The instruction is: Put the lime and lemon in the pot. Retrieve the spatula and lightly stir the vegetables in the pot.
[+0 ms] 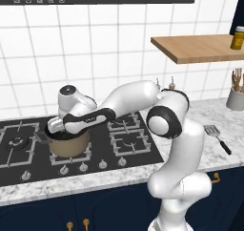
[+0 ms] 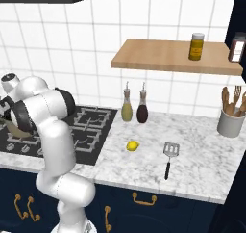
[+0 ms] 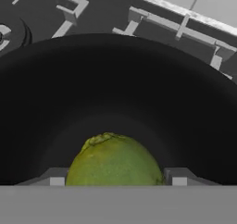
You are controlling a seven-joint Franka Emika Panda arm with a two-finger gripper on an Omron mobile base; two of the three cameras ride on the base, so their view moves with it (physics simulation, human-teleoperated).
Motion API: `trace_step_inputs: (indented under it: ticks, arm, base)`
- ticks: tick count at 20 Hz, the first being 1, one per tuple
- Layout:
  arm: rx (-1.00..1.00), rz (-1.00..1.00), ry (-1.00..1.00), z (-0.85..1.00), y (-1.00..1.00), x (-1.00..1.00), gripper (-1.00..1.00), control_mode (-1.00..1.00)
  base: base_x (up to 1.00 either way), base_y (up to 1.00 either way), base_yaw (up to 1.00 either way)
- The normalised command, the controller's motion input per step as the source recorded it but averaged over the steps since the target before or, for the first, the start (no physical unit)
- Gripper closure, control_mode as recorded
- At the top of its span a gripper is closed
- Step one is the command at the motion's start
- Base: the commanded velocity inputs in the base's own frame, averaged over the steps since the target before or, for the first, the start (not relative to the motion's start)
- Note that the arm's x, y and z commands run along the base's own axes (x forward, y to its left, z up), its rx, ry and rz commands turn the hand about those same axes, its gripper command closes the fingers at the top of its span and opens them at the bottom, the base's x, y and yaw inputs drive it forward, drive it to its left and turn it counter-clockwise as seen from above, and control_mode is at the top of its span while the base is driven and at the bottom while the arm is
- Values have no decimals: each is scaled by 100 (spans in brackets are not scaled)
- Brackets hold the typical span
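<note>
The fingers [image 3: 115, 177] sit spread on either side of the lime [image 3: 115, 160], which lies between them inside the dark pot [image 3: 115, 89], while the lemon [image 2: 132, 146] lies far off on the bench [image 2: 202, 150].

One lime [image 3: 114, 160], one lemon [image 2: 132, 146], one pot [image 1: 69, 145], one spatula [image 2: 169, 154], two bottles [image 2: 127, 108], two shelf jars [image 2: 196, 46].
</note>
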Motion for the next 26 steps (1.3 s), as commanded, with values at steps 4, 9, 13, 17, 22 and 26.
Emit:
trace_step_inputs:
  ticks: [4, 9, 13, 17, 22, 26]
  arm:
    - [-4, 0, 6, -29, 10, 14, -100, -100]
    - [0, -2, 0, 0, -1, 0, -100, -100]
    - [0, -4, 0, 6, -22, -6, -100, -100]
    - [0, -2, 0, 14, -31, -11, -100, -100]
    - [4, 0, -12, 84, -64, -65, -100, -100]
    - [13, -4, -8, 49, -100, -89, -100, -100]
  base:
    - [0, 0, 0]
    - [0, 0, 0]
    - [0, 0, 0]
    - [0, 0, 0]
    - [0, 0, 0]
    - [0, 0, 0]
